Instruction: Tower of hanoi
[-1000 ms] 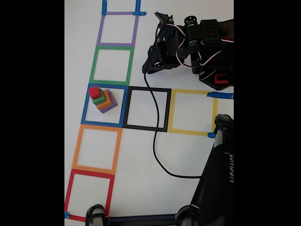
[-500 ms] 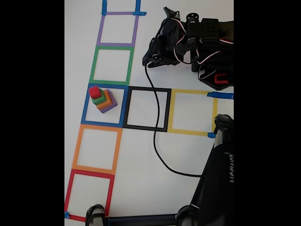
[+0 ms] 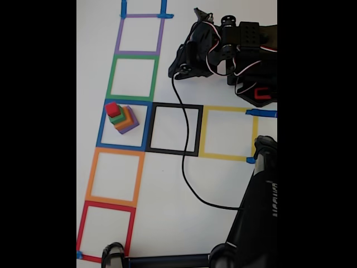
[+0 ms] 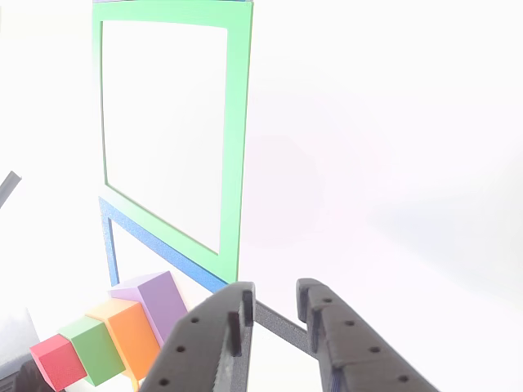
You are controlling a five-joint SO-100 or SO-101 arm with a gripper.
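The four cubes are sitting stacked as one tower inside the blue tape square point(image 3: 123, 124) in the fixed view: the purple cube point(image 3: 131, 124) is lying at the bottom, the orange cube point(image 3: 126, 119) on it, the green cube point(image 3: 117, 117) above that and the red cube point(image 3: 112, 109) on top, each one smaller than the one beneath. In the other view the same tower is showing at the lower left, leaning sideways in the picture, with the purple cube point(image 4: 155, 298), orange cube point(image 4: 129, 333), green cube point(image 4: 90, 349) and red cube point(image 4: 57, 362) running down toward the corner; the red one is just inside the frame edge. The gripper point(image 4: 271, 304) is hanging over the white table point(image 4: 376, 147) near the tower, touching nothing, its two fingers standing slightly apart with a narrow gap and nothing between them. In the fixed view the arm point(image 3: 223, 53) is a dark tangle at the upper right, and its fingers are too hard to make out there.
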